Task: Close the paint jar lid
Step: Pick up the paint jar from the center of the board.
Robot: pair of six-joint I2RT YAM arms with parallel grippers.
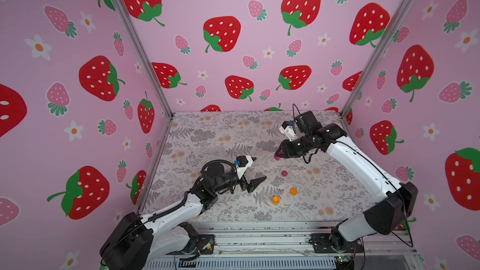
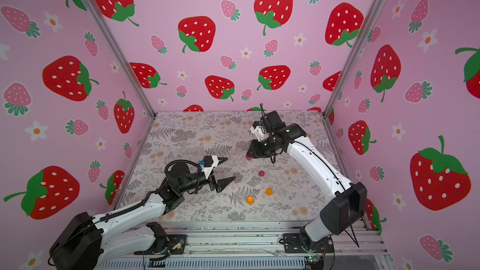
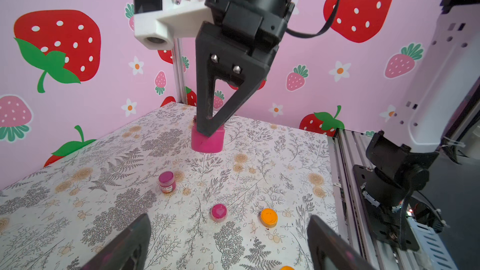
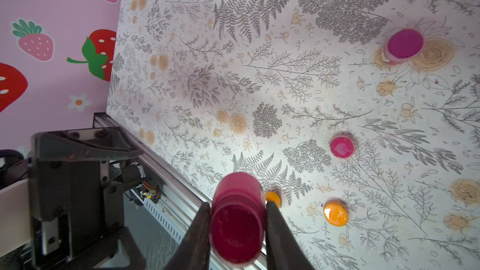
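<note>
In both top views the right gripper (image 1: 277,155) hangs above the desk (image 1: 207,136), nearer its right edge. Its jaws pinch the pink paint jar (image 1: 278,158) clear of the surface, and the left gripper (image 1: 261,168) sits opposite. In the left wrist view, its 2 fingers (image 3: 130,240) stand spread, likely ready for the pink jar in the right gripper. The right wrist view shows the jar's mouth seemingly uncapped.

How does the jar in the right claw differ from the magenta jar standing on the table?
The held jar is clamped in the right claw, off the table; the capped jar stands free on it. The held jar has no lid, its mouth open; the capped jar is closed. The held jar looks pinkish red, the capped jar purpler. Both are small round paint jars.
</note>
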